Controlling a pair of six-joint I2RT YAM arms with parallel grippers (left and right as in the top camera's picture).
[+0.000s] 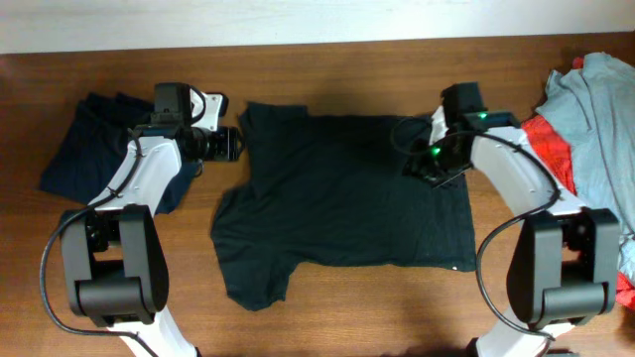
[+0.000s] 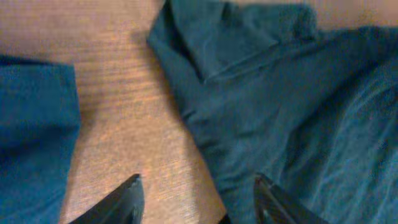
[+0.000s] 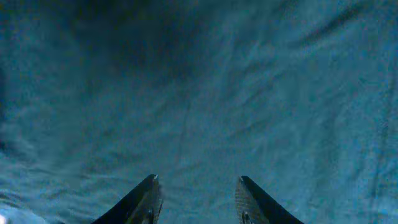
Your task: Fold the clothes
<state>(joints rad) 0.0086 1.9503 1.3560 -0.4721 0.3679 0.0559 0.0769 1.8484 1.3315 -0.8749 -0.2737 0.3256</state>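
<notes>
Got a very dark T-shirt (image 1: 347, 208) lying spread out flat in the middle of the wooden table (image 1: 327, 327), sleeves pointing left, hem to the right. Seeing the left gripper (image 2: 196, 190) moving by the far-left sleeve, right over the border of cloth and bare wood, fingers spread apart with nothing pinched between. Same deal with the right gripper (image 3: 198, 186): hanging low over the far-right part of the shirt, fingers apart, only wrinkled fabric underneath, no grip on it. Also spotting a folded dark navy garment (image 1: 79, 159) at the far left, partly under the left arm and apart from the shirt. Over at the right edge, got a loose heap with a light grey-blue piece (image 1: 600, 109) lying over a red piece (image 1: 549, 139). Can't tell touching from hovering for either set of fingertips.
</notes>
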